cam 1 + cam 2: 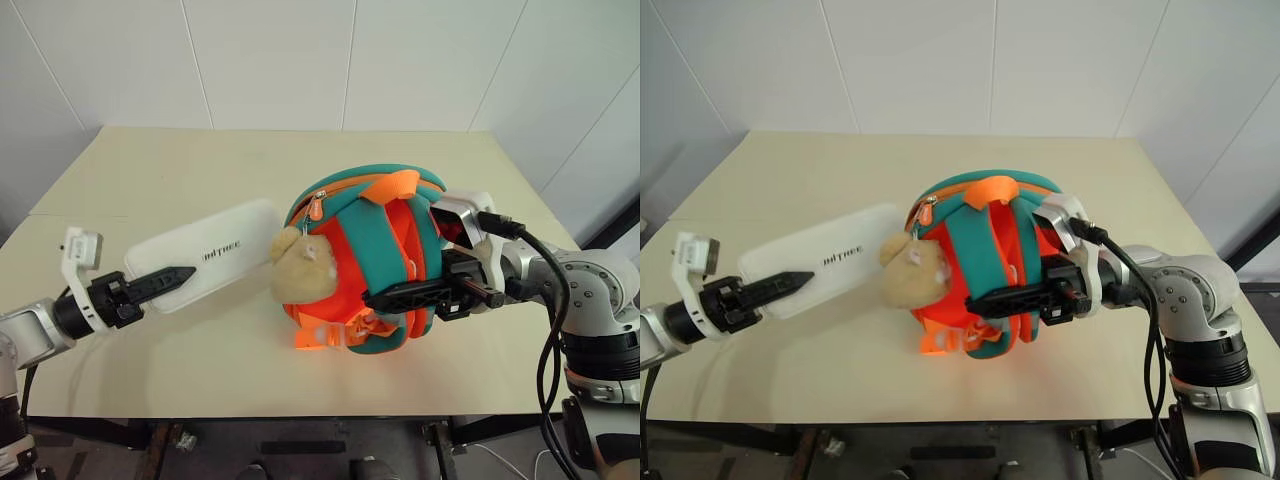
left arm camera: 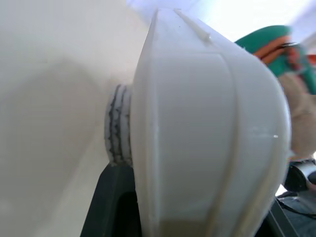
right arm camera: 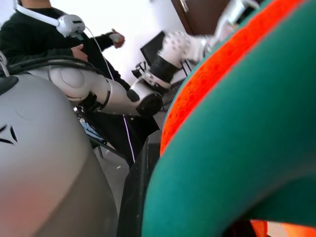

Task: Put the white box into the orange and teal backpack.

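Beige table (image 1: 200, 370) carries backpack (image 1: 370, 260), right pincer (image 1: 385, 296) clenched on its strap; left pincer (image 1: 175, 277) grasps white box (image 1: 205, 252).

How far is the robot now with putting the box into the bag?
Done: the left gripper holds the white box, aimed at the orange and teal backpack. In hand: the right gripper is shut on a teal strap. Left: the box is entirely outside.

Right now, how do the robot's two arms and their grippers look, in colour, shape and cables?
Both arms are silver-grey jointed tubes with black rings. The left gripper has slim black ridged fingers and a white bracket block behind it. The right gripper has long black toothed fingers, a white housing at the wrist, and thick black cables looping down along the forearm.
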Motion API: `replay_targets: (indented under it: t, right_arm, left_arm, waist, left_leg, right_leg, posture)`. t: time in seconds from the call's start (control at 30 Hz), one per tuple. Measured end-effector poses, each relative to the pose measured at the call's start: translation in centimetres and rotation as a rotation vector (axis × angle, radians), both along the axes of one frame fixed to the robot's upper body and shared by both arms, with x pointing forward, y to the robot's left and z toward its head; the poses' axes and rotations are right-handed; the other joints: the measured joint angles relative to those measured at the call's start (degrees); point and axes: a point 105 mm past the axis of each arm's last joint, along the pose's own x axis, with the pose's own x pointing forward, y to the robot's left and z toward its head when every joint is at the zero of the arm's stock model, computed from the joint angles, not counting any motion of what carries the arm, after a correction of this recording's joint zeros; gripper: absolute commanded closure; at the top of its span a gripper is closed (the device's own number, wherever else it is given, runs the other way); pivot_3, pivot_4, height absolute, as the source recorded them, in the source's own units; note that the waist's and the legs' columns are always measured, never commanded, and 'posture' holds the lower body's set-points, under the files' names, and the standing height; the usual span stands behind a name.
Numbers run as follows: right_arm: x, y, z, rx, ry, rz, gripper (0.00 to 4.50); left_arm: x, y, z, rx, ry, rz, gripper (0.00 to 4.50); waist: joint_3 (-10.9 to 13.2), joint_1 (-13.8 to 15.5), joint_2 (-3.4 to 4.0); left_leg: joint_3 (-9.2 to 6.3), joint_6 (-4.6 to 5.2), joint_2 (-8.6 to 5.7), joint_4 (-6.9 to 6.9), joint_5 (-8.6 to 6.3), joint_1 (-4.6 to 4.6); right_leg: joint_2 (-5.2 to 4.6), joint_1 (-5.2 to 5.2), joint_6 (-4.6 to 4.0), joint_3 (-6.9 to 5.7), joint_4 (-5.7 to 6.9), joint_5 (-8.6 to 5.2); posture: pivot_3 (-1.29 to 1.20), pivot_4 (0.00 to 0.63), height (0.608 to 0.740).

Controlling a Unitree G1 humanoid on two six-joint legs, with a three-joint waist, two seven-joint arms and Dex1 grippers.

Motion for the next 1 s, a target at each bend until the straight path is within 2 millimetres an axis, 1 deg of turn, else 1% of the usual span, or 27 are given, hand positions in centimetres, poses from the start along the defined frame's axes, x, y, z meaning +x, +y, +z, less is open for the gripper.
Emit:
replay_targets:
  t: [0.1,0.27,0.4,0.53,0.6,0.67,0.77,0.83,0.9,1.0]
  right_arm:
    - [0.9,0.0,-1.1,-0.025,0.005,-0.034,4.47]
    - [1.9,0.1,-2.1,-0.042,0.004,-0.07,4.47]
    - [2.1,0.3,-2.3,-0.034,0.001,-0.071,4.47]
    - [2.6,0.4,-2.6,-0.031,0.007,-0.087,4.47]
    - [2.7,0.5,-2.7,-0.032,0.006,-0.086,4.47]
    - [2.9,0.6,-2.8,-0.028,0.003,-0.085,4.47]
    - [3.2,0.7,-3.1,-0.026,0.011,-0.092,4.47]
    - [3.3,0.8,-3.2,-0.024,0.006,-0.091,4.47]
    - [3.3,0.9,-3.2,-0.022,0.001,-0.09,4.47]
    - [3.3,1.1,-3.2,-0.018,0.001,-0.086,4.47]
  left_arm:
    - [-1.4,-0.9,1.6,0.017,-0.107,-0.04,3.29]
    - [-2.9,-1.2,2.9,0.013,-0.179,-0.078,3.29]
    - [-3.6,-1.2,3.6,0.041,-0.195,-0.095,3.29]
    - [-4.6,-1.0,5.2,0.072,-0.256,-0.114,3.29]
    - [-5.3,-1.0,5.4,0.106,-0.264,-0.13,3.29]
    - [-5.7,-1.0,5.1,0.114,-0.254,-0.148,3.29]
    - [-5.9,-0.9,4.5,0.117,-0.236,-0.159,3.29]
    - [-5.9,-0.8,4.4,0.142,-0.248,-0.154,3.29]
    - [-5.3,-0.7,4.6,0.183,-0.3,-0.12,3.29]
    - [-3.6,-0.6,4.7,0.232,-0.383,-0.065,3.29]
  waist:
    - [0.0,-0.16,0.01]
    - [0.01,-0.08,0.01]
    - [0.01,-0.16,0.0]
    - [0.01,-0.17,0.0]
    - [0.01,-0.29,0.01]
    - [0.02,-0.25,0.02]
    - [0.02,-0.29,0.01]
    - [0.02,-0.25,0.02]
    - [0.02,-0.17,0.02]
    - [0.02,0.01,0.01]
  left_leg:
    - [0.03,0.0,0.0,-0.01,-0.04,0.0]
    - [0.02,0.02,0.02,-0.02,-0.11,-0.03]
    - [0.03,0.02,0.02,-0.02,-0.12,-0.02]
    - [0.04,0.02,0.02,-0.02,-0.12,-0.02]
    - [0.06,0.02,0.02,-0.04,-0.13,-0.01]
    - [0.07,0.02,0.03,-0.06,-0.14,0.0]
    - [0.07,0.02,0.03,-0.05,-0.14,-0.01]
    - [0.07,0.02,0.03,-0.05,-0.14,-0.01]
    - [0.08,0.01,0.02,-0.05,-0.14,0.0]
    - [0.08,0.0,0.02,-0.04,-0.13,0.0]
  right_leg:
    - [0.0,-0.01,0.0,0.02,-0.02,-0.01]
    - [0.0,-0.04,-0.01,0.02,-0.03,-0.05]
    - [0.01,-0.04,-0.02,0.02,-0.03,-0.06]
    - [0.01,-0.05,-0.04,0.03,-0.03,-0.06]
    - [0.0,-0.05,-0.06,0.03,-0.05,-0.08]
    - [0.01,-0.07,-0.09,0.03,-0.03,-0.1]
    - [0.01,-0.08,-0.1,0.03,-0.02,-0.1]
    - [0.01,-0.09,-0.1,0.03,-0.02,-0.11]
    - [0.02,-0.09,-0.11,0.03,-0.02,-0.11]
    - [0.02,-0.08,-0.1,0.02,-0.02,-0.1]
  posture:
    - [0.0,0.15,0.74]
    - [0.0,0.15,0.74]
    - [0.0,0.15,0.74]
    - [0.0,0.15,0.74]
    - [0.0,0.15,0.74]
    - [0.0,0.15,0.74]
    - [0.0,0.15,0.74]
    - [0.0,0.15,0.74]
    - [0.0,0.15,0.74]
    - [0.0,0.15,0.74]
